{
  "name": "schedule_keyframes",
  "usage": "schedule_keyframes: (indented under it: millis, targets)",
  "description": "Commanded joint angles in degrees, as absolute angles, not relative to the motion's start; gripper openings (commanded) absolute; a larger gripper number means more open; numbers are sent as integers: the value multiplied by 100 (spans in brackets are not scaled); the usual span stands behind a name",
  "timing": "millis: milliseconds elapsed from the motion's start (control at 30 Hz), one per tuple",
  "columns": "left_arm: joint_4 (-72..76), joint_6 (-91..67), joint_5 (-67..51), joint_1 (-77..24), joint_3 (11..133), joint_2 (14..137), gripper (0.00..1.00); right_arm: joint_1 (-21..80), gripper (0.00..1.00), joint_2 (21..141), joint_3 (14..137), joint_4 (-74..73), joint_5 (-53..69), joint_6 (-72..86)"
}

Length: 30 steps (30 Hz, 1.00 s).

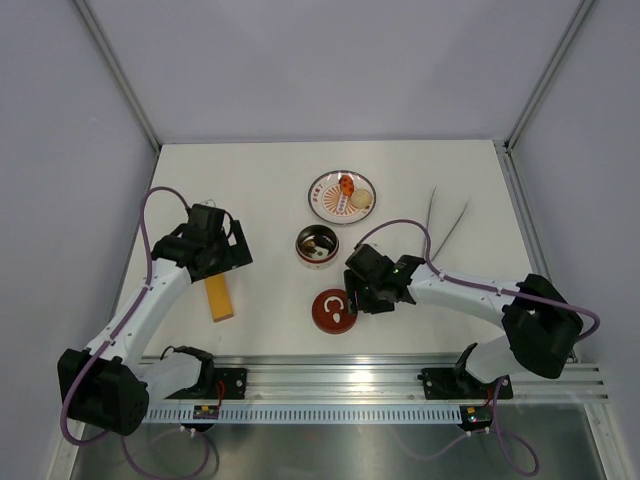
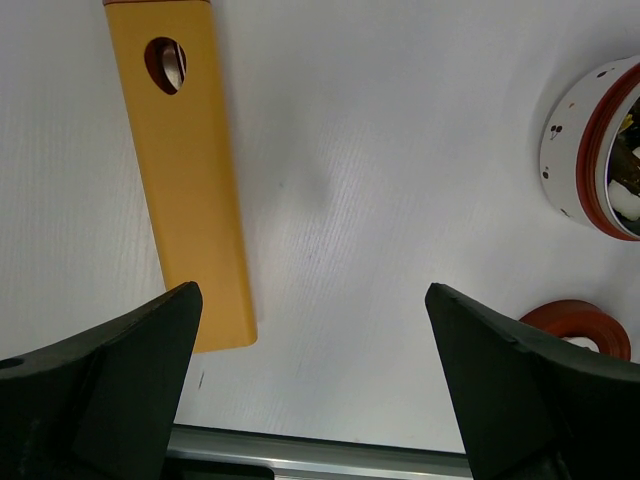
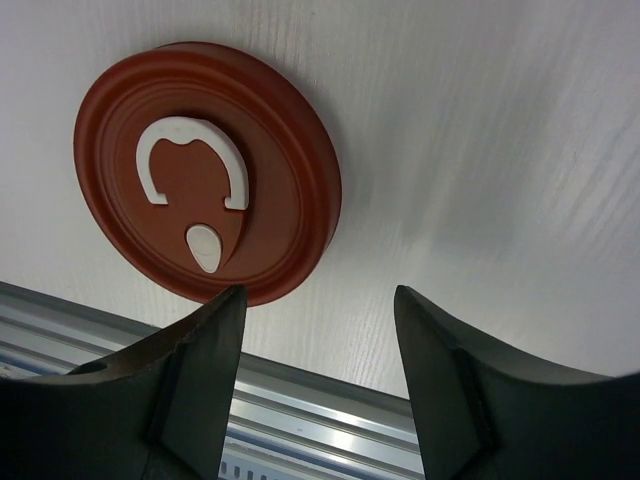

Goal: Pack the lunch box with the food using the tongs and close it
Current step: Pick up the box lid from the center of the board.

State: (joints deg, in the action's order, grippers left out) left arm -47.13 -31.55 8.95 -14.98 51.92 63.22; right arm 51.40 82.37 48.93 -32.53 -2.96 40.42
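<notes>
Status: closing step seems next | right gripper (image 3: 318, 300) jaws apart, empty, at the 3 o'clock edge of dark-red lid (image 3: 285, 150), probably to pinch its rim | left gripper (image 2: 312, 295) wide, empty, clear at steel tin's (image 2: 568, 150) 9 o'clock | food (image 1: 346, 187) on patterned plate (image 1: 322, 188), tin's 1 o'clock | tongs (image 1: 433, 245) unheld, 3 o'clock.

A white, faintly grained tabletop (image 1: 260, 180) is enclosed on three sides by plain pale grey walls (image 1: 330, 60), with slim metal frame posts (image 1: 120, 75) at the far corners. A ribbed aluminium rail (image 1: 400, 385) runs along its near edge. The light is soft and even.
</notes>
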Motion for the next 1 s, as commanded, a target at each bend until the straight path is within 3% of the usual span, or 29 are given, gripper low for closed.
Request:
schedule_keyframes:
  millis: [0,367,733,867,967]
  targets:
    - [-4597,-3111,826,-1485,5238,6214,99,5273,68,8306,5123,-3023,-237,4149]
    - [-4527,-3164,686,-1485,5221,6144,99,5880,74,9332,6336,-3603,-1046,3894]
    - [-4500,-3146,606,-1485,5291,6161,99,6091,74,10256,6627,-3524,-1169,3841]
    - [-4491,-3138,606,-1494,5300,6144,99,6117,66,10310,6627,-3507,-1230,3850]
    - [-4500,-3120,615,-1485,5300,6135,99,6126,55,10196,6644,-3559,-1327,3850]
